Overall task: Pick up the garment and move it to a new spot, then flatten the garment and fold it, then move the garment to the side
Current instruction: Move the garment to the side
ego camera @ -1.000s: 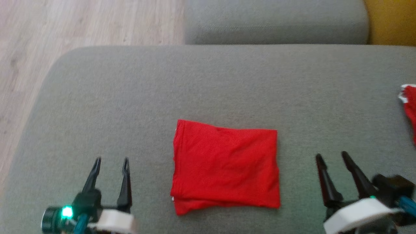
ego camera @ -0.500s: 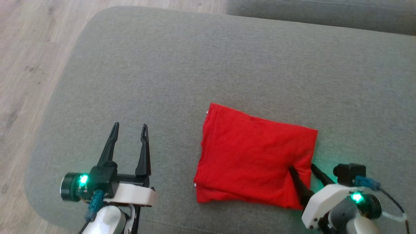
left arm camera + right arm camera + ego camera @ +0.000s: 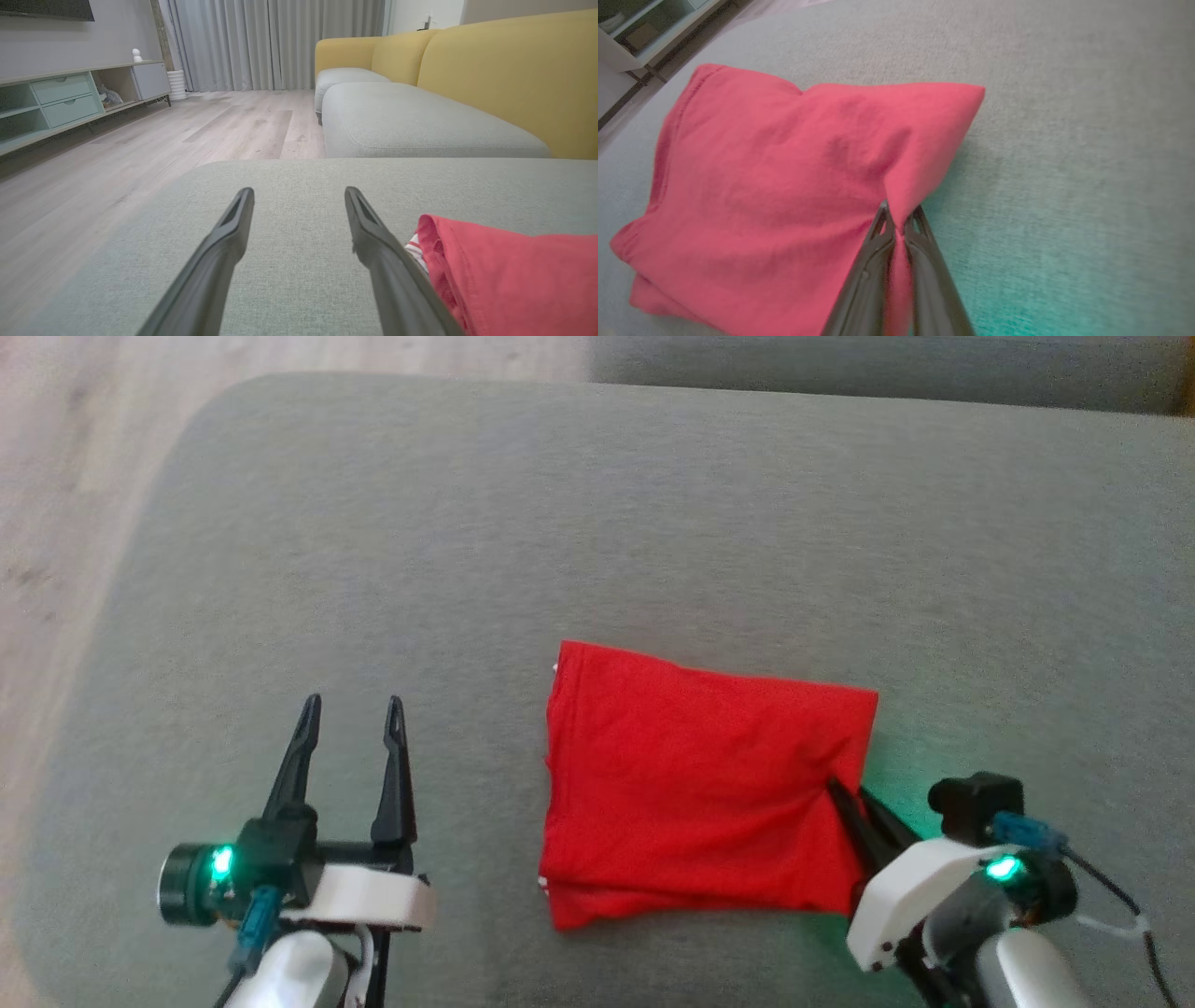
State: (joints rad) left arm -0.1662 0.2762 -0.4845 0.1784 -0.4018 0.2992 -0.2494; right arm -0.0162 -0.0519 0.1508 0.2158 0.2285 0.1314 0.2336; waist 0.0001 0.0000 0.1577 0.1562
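While the right gripper (image 3: 848,791) lay low at the garment's (image 3: 700,793) near right corner, its jaws were pressed together on a pinch of red cloth at the right-hand edge. The right wrist view showed the fabric drawn up in a small ridge between the two dark fingers (image 3: 866,270). On the other side, the left gripper (image 3: 353,702) sat low over the bare grey cushion (image 3: 653,523). Its jaws stood apart with nothing between them. Its fingers pointed away from the robot, near the garment's left edge but clear of it.

The garment lay folded into a flat rectangle on the cushion, a little right of the middle. Its long axis ran left to right across the robot's front, turned slightly so that the far left corner sat farther off than the far right one. Stacked layers showed along the near edge, and a sliver of white trim (image 3: 413,245) peeped out at the left side.

Beyond it the cushion ran bare to its rounded far edge. A second grey cushion (image 3: 420,121) sat past that, with a yellow backrest (image 3: 514,70) along the right and pale wooden floor (image 3: 187,130) to the left. A low cabinet (image 3: 60,98) and grey curtains (image 3: 275,42) stood at the far wall.
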